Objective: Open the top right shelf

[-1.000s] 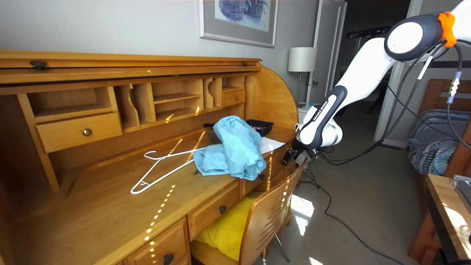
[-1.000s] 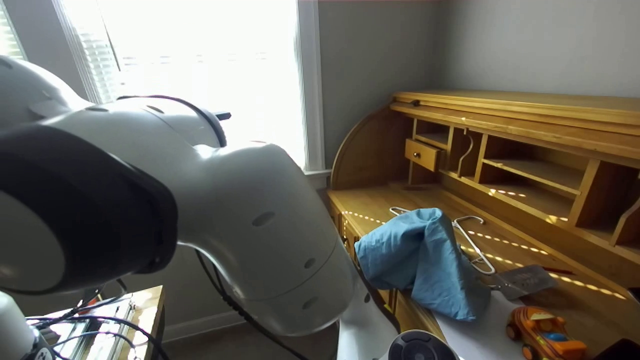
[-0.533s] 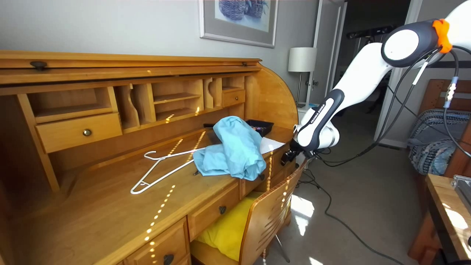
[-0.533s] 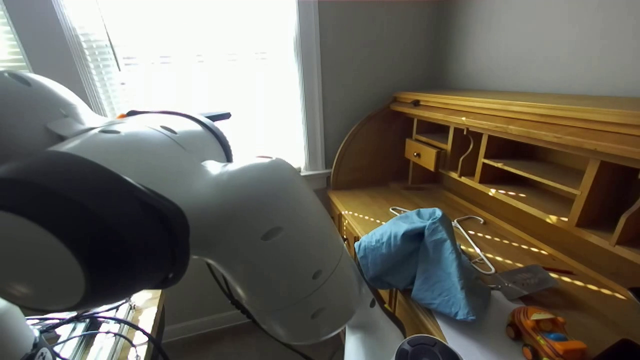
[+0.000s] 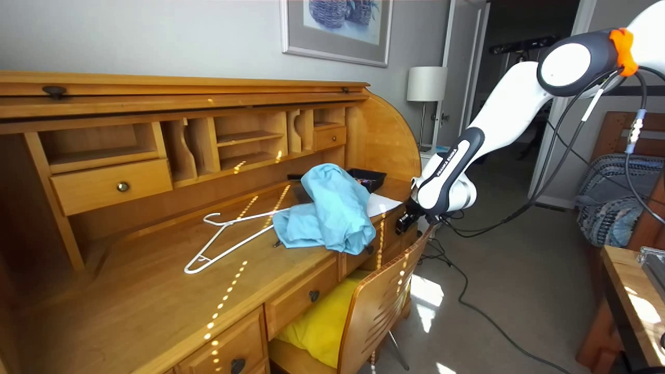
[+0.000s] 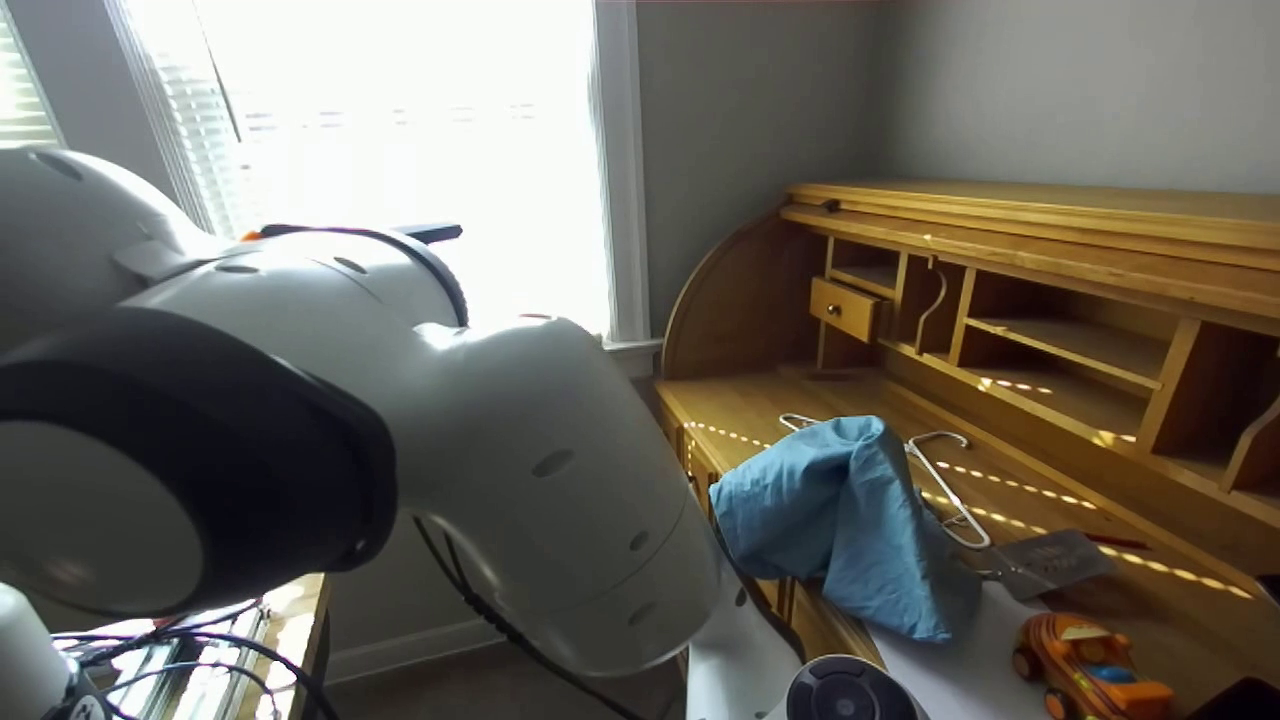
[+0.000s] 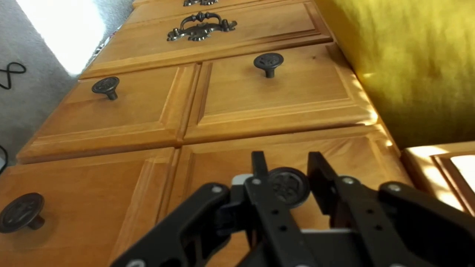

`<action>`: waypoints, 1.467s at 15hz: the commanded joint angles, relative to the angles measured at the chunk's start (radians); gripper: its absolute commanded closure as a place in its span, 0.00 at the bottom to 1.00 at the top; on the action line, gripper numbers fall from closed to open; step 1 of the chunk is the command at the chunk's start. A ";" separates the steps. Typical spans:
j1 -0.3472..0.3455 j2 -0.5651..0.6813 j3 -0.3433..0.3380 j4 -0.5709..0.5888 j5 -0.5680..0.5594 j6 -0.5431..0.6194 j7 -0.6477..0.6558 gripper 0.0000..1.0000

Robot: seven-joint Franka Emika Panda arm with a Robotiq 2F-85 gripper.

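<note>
The top right shelf (image 7: 222,167), a honey-brown wooden drawer front, lies behind my gripper (image 7: 287,165) in the wrist view, which stands upside down. Its round dark knob (image 7: 294,185) sits between my two black fingers, and they are shut on it, partly covering its left side. The front looks level with the neighbouring drawer fronts. In an exterior view the gripper (image 5: 401,224) is at the far end of the desk, against the drawers below the desktop; the knob there is hidden by it. The hand is cut off or hidden in the remaining exterior view.
A wooden chair (image 5: 384,296) with a yellow cushion (image 5: 317,332) stands close to the gripper. More knobbed drawers (image 7: 226,96) surround the gripped one. On the desktop lie a blue cloth (image 5: 335,213), a white hanger (image 5: 228,244) and an orange toy car (image 6: 1085,670). Cables (image 5: 483,306) cross the floor.
The arm has sunk slightly at the elbow, and the hand has edged a little toward the drawers. The desk and the things on it look unmoved.
</note>
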 commanded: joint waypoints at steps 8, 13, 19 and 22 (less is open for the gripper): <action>-0.051 -0.034 0.007 -0.100 -0.051 -0.004 0.024 0.92; -0.085 -0.052 0.007 -0.167 -0.044 -0.049 0.034 0.40; -0.099 -0.073 0.026 -0.202 -0.055 -0.020 0.014 0.02; -0.102 -0.085 0.040 -0.211 -0.078 0.032 0.005 0.00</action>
